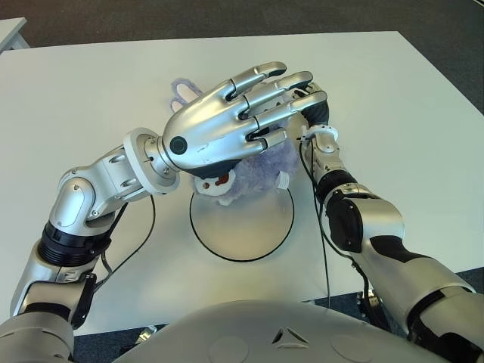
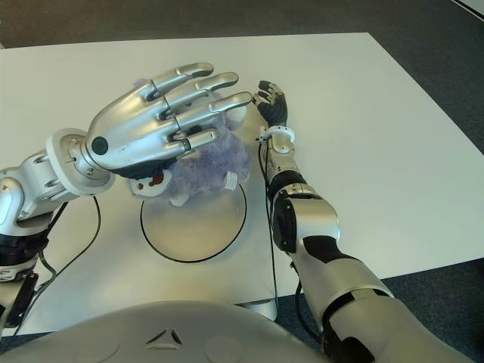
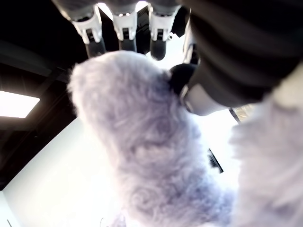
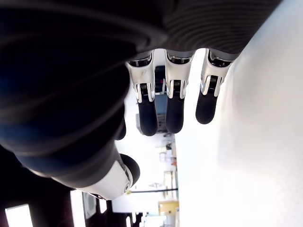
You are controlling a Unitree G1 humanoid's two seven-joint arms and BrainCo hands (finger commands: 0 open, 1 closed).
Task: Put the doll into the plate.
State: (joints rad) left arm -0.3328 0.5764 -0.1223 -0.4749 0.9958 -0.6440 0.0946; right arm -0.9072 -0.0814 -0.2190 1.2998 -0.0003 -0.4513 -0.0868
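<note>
A fluffy purple doll (image 2: 219, 155) with a white-and-red face patch sits at the far rim of the round white plate (image 1: 242, 259), partly over it. My left hand (image 1: 278, 102) hovers directly on top of the doll, palm down, fingers stretched straight and spread. In the left wrist view the fur (image 3: 142, 151) fills the space under the palm and the thumb (image 3: 182, 78) touches it, but the fingers are not curled around it. Just right of the doll my right hand (image 2: 272, 98) shows with straight fingers (image 4: 175, 113), holding nothing.
The white table (image 1: 393, 91) stretches to both sides and beyond the plate. Dark carpet (image 1: 423, 23) lies past its far and right edges. Black cables (image 1: 144, 242) hang beside both forearms near the table's front edge.
</note>
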